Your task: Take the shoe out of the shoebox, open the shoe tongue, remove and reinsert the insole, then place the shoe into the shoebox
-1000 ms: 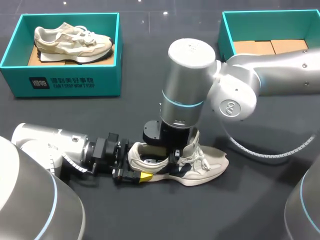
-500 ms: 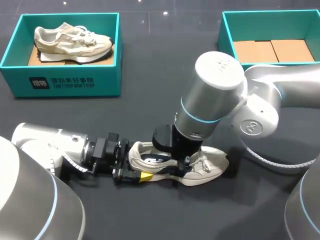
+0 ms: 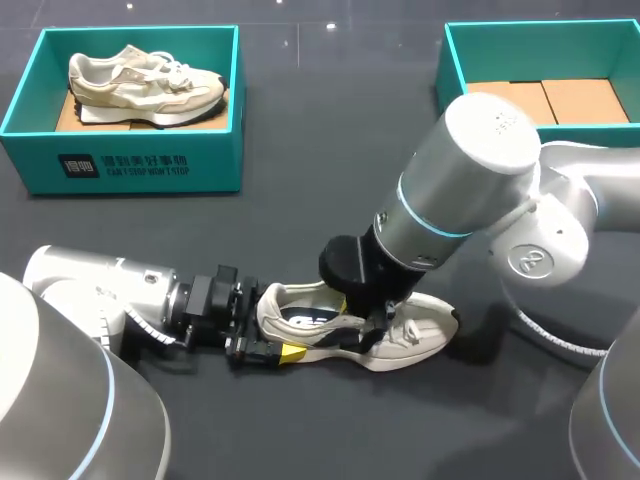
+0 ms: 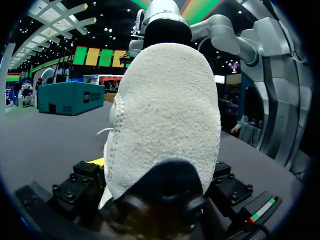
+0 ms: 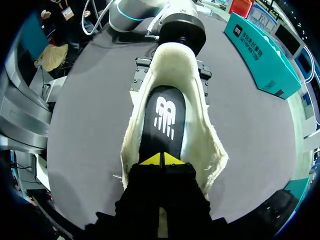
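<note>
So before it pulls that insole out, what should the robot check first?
1. Shoe out on the table, sole down: ok.
2. Left hand clamped on the shoe's heel: ok.
3. Insole in plain sight through the shoe's opening: ok.
4. Right hand really pinching the insole: cannot tell. Its yellow tips are closed together over the insole's front part.
5. Empty shoebox free for putting the shoe back: ok.
</note>
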Controlling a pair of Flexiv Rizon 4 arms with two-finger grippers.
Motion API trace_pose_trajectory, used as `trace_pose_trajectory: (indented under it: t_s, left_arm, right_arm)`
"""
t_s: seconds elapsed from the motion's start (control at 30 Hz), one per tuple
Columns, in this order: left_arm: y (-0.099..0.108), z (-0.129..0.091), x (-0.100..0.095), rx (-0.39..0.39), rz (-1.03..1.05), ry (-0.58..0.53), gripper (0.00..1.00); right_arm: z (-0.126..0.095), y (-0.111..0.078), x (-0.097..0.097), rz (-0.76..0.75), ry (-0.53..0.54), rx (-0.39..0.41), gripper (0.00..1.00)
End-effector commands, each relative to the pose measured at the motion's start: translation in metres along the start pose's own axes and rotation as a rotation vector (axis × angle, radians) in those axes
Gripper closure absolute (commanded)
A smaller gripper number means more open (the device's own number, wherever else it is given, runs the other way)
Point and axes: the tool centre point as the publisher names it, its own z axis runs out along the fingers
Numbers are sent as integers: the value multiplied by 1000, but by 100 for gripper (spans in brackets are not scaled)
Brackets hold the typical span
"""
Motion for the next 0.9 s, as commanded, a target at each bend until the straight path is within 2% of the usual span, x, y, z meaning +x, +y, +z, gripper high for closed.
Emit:
trace_pose_trajectory:
  t_s: [0.03, 0.17, 0.27, 0.37, 0.5, 0.77, 0.9]
  left_arm:
    - [0, 0, 0, -1, -1, -2, 100]
    - [0, 0, 0, -1, -1, -2, 100]
    - [0, 0, 0, -1, -1, -2, 100]
    - [0, 0, 0, -1, -1, -2, 100]
    - [0, 0, 0, -1, -1, -2, 100]
    - [0, 0, 0, -1, -1, -2, 100]
    - [0, 0, 0, -1, -1, -2, 100]
  right_arm:
    - [-4, -8, 2, -20, -4, -77, 100]
    - [-6, -5, 1, -29, -1, -86, 100]
    - [-5, 0, -2, -7, 12, -43, 100]
    - [-4, 9, -6, 57, 34, 64, 100]
    - [-6, 21, -11, 71, 29, 139, 100]
    - [-5, 28, -15, 119, 10, 257, 100]
    - [0, 26, -14, 124, 7, 272, 100]
